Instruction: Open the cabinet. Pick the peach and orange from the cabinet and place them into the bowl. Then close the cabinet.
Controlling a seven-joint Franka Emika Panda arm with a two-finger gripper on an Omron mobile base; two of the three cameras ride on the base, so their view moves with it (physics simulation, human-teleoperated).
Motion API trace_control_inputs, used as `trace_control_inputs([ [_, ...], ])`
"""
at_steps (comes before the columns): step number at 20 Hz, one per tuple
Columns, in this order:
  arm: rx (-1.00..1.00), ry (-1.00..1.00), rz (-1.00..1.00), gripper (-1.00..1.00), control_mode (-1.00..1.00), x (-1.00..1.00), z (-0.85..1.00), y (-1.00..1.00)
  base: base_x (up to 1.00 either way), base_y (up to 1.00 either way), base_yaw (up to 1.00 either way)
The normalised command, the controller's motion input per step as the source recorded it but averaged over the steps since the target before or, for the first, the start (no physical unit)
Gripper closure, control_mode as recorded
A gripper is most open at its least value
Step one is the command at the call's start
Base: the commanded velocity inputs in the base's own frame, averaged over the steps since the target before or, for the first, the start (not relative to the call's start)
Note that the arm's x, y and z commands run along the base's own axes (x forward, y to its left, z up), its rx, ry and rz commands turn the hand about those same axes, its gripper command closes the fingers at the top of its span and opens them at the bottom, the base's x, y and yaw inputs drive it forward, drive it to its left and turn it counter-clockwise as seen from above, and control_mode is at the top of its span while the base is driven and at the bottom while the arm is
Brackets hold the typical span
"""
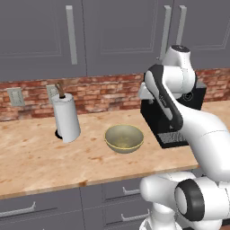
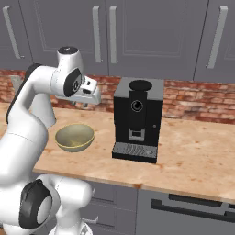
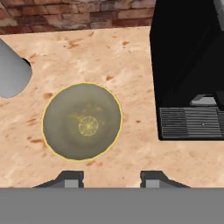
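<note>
The pincer [image 3: 111, 178] hangs above the counter [image 1: 36, 152], its two tips parted with nothing between them. Below it sits the bowl [image 3: 82, 121], between the paper-towel roll [image 1: 66, 117] and the black coffee machine [image 2: 137, 119]. Both cabinet [image 1: 121, 31] doors are closed.

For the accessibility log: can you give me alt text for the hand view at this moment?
Looking down on a tan speckled counter, an empty olive-tan bowl with a yellowish inside sits just above the gripper, whose two finger tips stand apart with nothing between them. A black coffee machine stands to the right, a paper-towel roll at upper left, brick wall along the top.
</note>
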Motion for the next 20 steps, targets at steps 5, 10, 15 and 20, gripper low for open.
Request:
trace_control_inputs([
  [5, 0.00, 0.01, 0.00, -1.00, -1.00, -0.05, -0.01, 0.00, 0.00, 0.00, 0.00],
  [10, 0.00, -0.32, 0.00, -1.00, -1.00, -0.55, 0.08, 0.00, 0.00, 0.00, 0.00],
  [15, 0.00, -0.29, 0.00, -1.00, -1.00, -0.42, 0.22, 0.00, 0.00, 0.00, 0.00],
  [20, 0.00, -0.28, 0.00, -1.00, -1.00, -0.39, 0.24, 0.00, 0.00, 0.00, 0.00],
])
